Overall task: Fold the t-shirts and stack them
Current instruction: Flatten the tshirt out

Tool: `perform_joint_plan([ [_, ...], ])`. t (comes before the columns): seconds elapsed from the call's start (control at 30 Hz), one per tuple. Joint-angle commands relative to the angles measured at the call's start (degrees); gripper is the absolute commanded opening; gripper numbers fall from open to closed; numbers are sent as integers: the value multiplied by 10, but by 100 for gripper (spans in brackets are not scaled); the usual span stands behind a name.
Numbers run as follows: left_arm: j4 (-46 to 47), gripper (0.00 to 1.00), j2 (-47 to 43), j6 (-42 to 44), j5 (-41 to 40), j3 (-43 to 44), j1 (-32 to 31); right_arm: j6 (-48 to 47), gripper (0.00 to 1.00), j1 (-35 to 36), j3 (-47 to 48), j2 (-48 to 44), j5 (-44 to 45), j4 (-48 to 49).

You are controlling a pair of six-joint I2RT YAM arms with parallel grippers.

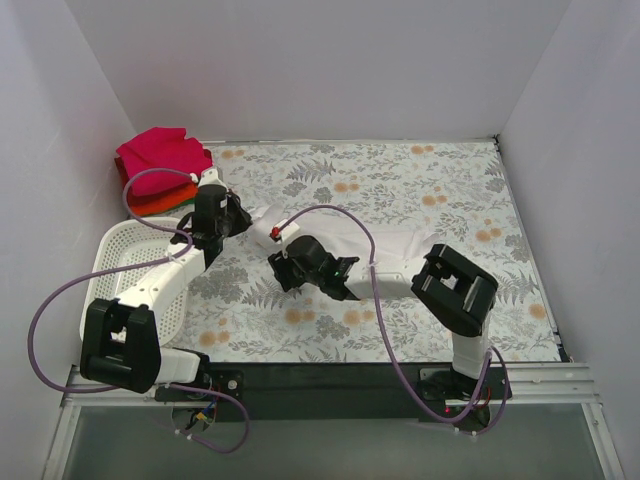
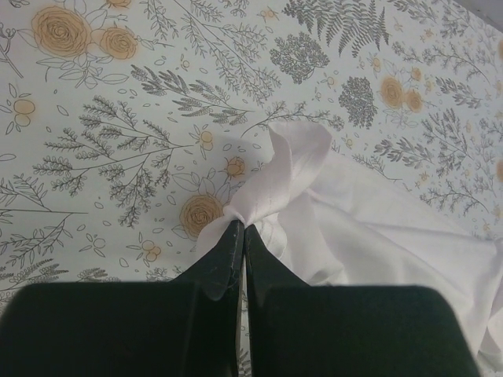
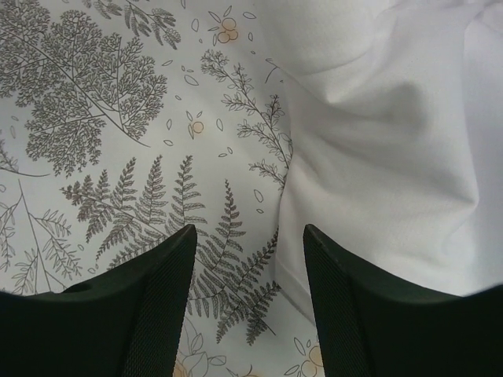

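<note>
The white t-shirt [image 1: 405, 243] is lying crumpled across the middle of the floral table cover [image 1: 400, 180], stretching from the centre toward 3 o'clock, with its narrow end reaching toward 9 o'clock.

The left gripper [image 1: 240, 218] is working at that 9 o'clock end. In the left wrist view the left gripper [image 2: 241, 228] is clenched, pinching a gathered twist of the white t-shirt [image 2: 377, 220] between its tips. The cloth is fanning out from the pinch toward 2 o'clock.

The right gripper [image 1: 280, 270] is sitting near the table's centre, at the shirt's near edge, toward 6 o'clock. In the right wrist view the right gripper [image 3: 250, 236] is standing released, grasping nothing. Fern print is showing in the gap, and the edge of the white t-shirt [image 3: 377, 157] is running just beside the right-hand finger [image 3: 338, 290].

At the table's 10 o'clock corner a folded magenta-pink t-shirt [image 1: 158, 152] is resting on a folded red-orange t-shirt [image 1: 160, 203]. A white mesh basket [image 1: 125, 258] is sitting at 8 o'clock, partly under the left arm.
</note>
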Motion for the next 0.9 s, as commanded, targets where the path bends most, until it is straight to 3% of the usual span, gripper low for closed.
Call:
perform_joint_plan([
  [0.0,17,0,-10,-1,29,-7,8,-13,51,1,33,18,25,24],
  [0.6,17,0,-23,-5,44,-18,16,4,42,1,-1,46,76,-10],
  [0.8,16,0,-29,-10,45,-23,17,7,26,0,-21,43,84,-19],
  [0.87,16,0,-31,-16,45,-27,17,9,16,1,-30,41,95,-27],
])
